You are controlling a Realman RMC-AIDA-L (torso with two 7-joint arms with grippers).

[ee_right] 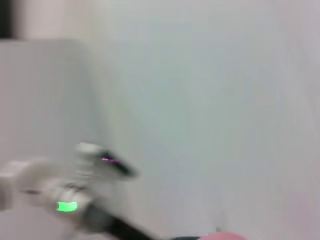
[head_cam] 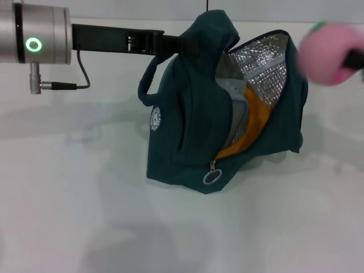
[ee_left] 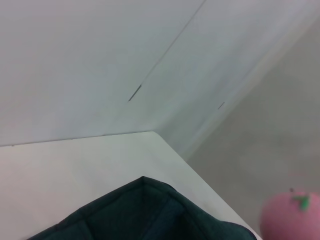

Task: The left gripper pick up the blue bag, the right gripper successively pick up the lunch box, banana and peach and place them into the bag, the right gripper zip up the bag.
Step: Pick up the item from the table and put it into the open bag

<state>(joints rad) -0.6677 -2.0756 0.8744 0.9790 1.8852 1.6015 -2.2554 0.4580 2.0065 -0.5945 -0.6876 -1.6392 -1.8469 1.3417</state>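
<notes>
The blue bag (head_cam: 193,114) hangs open from my left gripper (head_cam: 190,44), which is shut on the cloth at its top; its bottom rests on the white table. Its silver lining (head_cam: 264,65) shows. Inside stand the lunch box (head_cam: 238,114) and the yellow banana (head_cam: 256,122). The pink peach (head_cam: 329,54) is in the air at the upper right, just right of the bag's mouth, held by my right gripper (head_cam: 355,60). The bag's top edge (ee_left: 145,210) and the peach (ee_left: 292,215) show in the left wrist view. The peach's edge (ee_right: 225,236) shows in the right wrist view.
The bag's zip pull ring (head_cam: 211,177) hangs at the lower front of the opening. A loop handle (head_cam: 149,79) hangs on the bag's left side. The white table (head_cam: 85,216) lies all round the bag. My left arm (ee_right: 75,190) shows blurred in the right wrist view.
</notes>
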